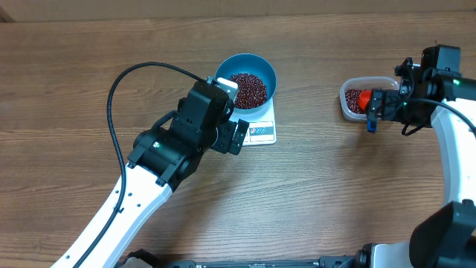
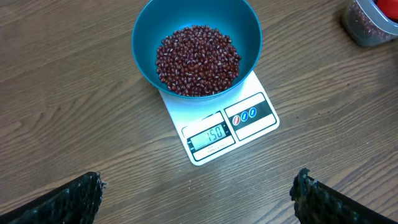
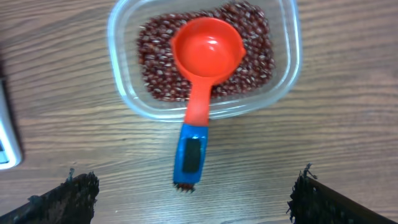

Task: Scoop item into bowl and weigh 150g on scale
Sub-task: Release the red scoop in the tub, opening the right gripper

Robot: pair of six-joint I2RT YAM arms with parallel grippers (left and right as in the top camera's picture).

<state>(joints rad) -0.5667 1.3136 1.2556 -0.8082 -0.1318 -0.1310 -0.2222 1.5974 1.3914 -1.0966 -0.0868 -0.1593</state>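
The blue bowl (image 1: 225, 69) stands on the white scale (image 1: 262, 132), filled with dark red beans (image 1: 248, 89). In the left wrist view the bowl (image 2: 149, 28) and its beans (image 2: 198, 60) sit on the scale (image 2: 249, 118), whose display (image 2: 214, 132) reads 150. My left gripper (image 2: 199, 180) hovers open just in front of the scale, holding nothing. My right gripper (image 3: 196, 178) is open by the clear tub (image 3: 283, 37). A red scoop (image 3: 208, 46) rests in the tub on more beans (image 3: 155, 68). Its blue handle (image 3: 191, 152) sticks out toward the fingers, untouched.
The clear tub (image 1: 349, 88) with the scoop (image 1: 364, 98) sits at the right of the wooden table (image 1: 312, 193). The left arm's black cable (image 1: 115, 89) loops over the table to the left of the bowl. The scale's corner (image 3: 6, 137) shows at the right wrist view's left edge.
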